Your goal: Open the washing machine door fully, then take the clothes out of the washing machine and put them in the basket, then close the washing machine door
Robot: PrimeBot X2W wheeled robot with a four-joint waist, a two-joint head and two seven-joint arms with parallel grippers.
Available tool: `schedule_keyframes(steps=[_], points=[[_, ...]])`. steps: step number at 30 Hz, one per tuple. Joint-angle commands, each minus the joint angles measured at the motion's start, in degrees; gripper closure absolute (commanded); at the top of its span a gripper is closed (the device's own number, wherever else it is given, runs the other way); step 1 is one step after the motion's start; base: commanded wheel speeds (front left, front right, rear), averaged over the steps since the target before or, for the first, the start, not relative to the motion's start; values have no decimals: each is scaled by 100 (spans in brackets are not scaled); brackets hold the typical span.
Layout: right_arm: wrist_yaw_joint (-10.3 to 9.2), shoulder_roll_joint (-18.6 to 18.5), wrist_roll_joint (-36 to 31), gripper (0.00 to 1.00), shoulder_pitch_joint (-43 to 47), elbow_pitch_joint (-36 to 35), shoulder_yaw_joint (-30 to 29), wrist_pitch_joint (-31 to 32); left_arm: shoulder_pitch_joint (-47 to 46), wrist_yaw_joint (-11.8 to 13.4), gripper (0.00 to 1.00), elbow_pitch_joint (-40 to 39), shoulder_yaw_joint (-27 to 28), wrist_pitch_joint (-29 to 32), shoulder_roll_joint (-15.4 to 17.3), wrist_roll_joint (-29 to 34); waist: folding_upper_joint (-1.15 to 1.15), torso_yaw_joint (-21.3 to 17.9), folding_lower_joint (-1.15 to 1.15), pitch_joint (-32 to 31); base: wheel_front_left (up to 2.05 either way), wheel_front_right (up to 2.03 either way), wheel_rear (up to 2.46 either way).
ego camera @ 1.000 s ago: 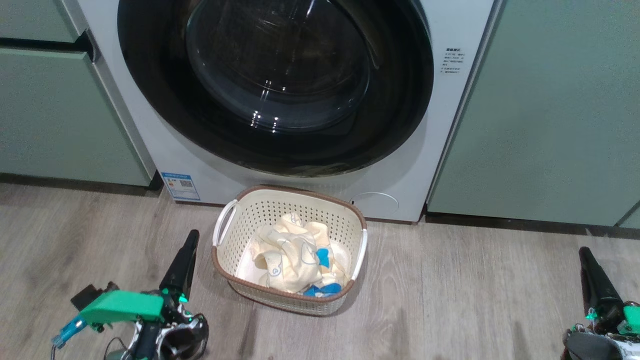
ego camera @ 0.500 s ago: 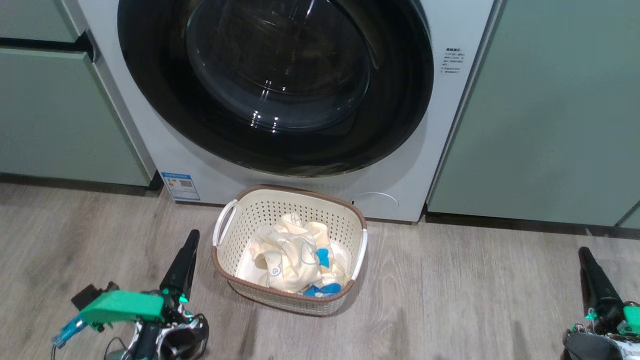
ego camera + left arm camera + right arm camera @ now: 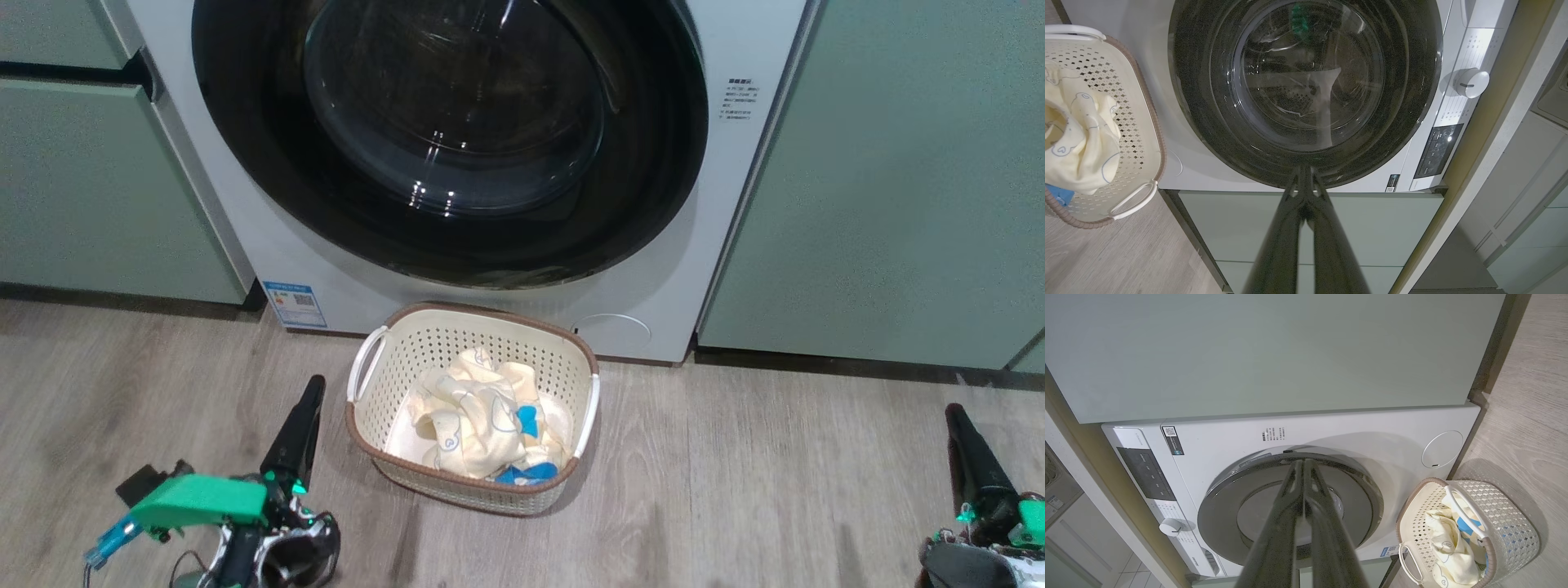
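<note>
Door [image 3: 449, 139] status: closed, with its black rim lying flush against the white front of the washer [image 3: 727, 188] in the head view and both wrist views. No gap shows at the rim.

Clothes [image 3: 469, 420] location: bundled inside the basket [image 3: 482, 309], which stands on the floor [image 3: 735, 474] just in front of the washer, below the door. Through the door glass the drum looks dark. Reflections prevent a firm check that it is empty.

Left gripper [image 3: 314, 382]: fingers pressed together, holding nothing, raised well above the floor just left of the basket and clear of it. Right gripper [image 3: 955, 411]: fingers likewise together and empty, well apart from the basket on the right. Neither touches the door.

Step in hand: judged from this layout, the final step, closing the door, appears done, and both arms sit in a rest pose.

Next move: probably none is required. If the latch is in doubt, a firm push on the black rim with closed fingers would confirm seating. Such a push calls for contact on the rim, not on the bulging glass, and a path that clears the basket.
</note>
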Motion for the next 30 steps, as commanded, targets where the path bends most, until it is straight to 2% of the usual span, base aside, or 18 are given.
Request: schedule_keyframes(steps=[1,30], points=[[20,-34,-56,100,-322,-183,97,39,-320,-49,100,-158,231,23,35,53,0,0,0,0,0,0,0],[20,-20,-73,100,-324,-182,77,56,-321,-49,100,-158,240,30,30,61,0,0,0,0,0,0,0]])
